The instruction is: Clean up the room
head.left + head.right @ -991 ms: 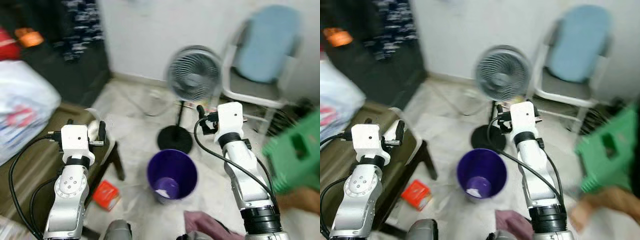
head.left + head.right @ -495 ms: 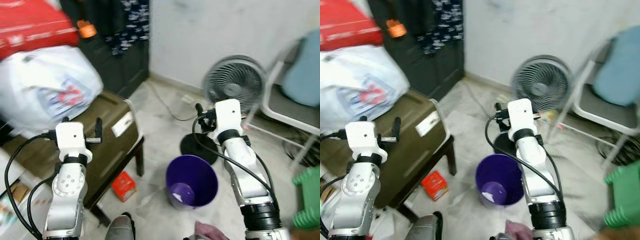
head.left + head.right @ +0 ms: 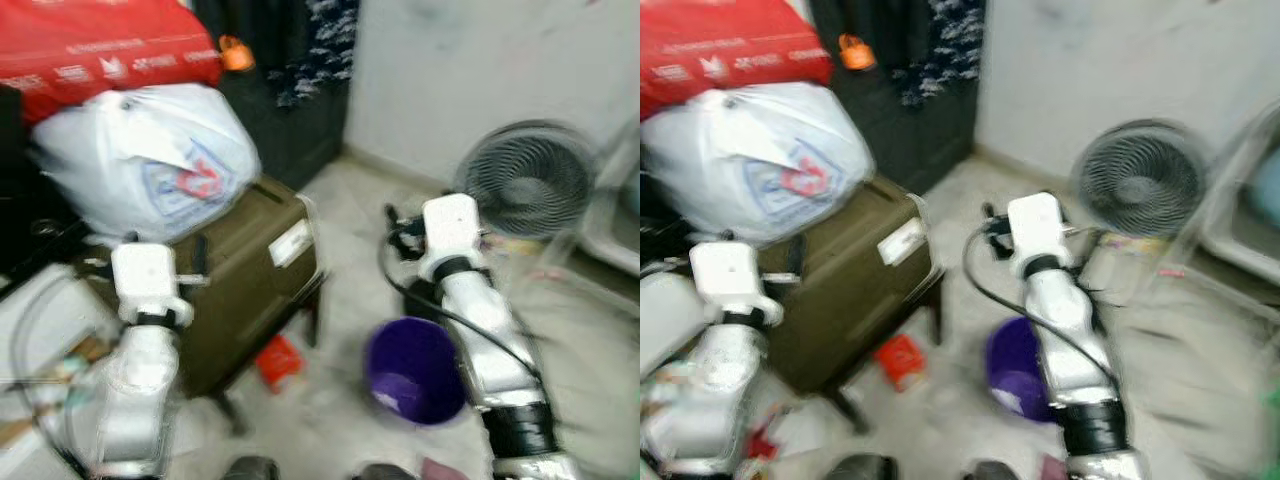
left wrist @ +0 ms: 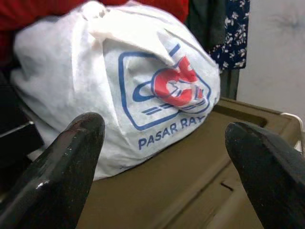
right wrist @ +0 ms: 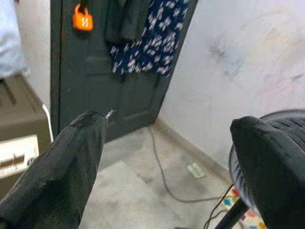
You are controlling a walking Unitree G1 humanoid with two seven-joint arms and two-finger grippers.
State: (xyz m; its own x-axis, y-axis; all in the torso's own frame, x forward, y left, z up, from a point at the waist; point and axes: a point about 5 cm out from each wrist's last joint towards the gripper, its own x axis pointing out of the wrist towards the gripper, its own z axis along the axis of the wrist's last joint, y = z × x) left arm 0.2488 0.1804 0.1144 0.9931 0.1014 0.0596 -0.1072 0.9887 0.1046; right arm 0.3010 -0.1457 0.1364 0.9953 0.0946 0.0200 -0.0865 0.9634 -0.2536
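Left eye view, blurred: purple bin (image 3: 417, 370) lower centre, white bag (image 3: 150, 160) on olive trunk (image 3: 245, 270) upper left. Left gripper (image 4: 162, 162) and right gripper (image 5: 171, 157) both spread apart, empty.

Eye views motion-blurred (wrist views sharper), evenly lit.

A pale wall (image 3: 480, 70) met a light marbled floor (image 3: 350, 210). A dark door (image 5: 95, 86) stood beside it, and 1 standing fan (image 3: 525, 190) stood near the wall.

one white bag (image 3: 150, 160), one purple bin (image 3: 415, 370), one fan (image 3: 528, 180)
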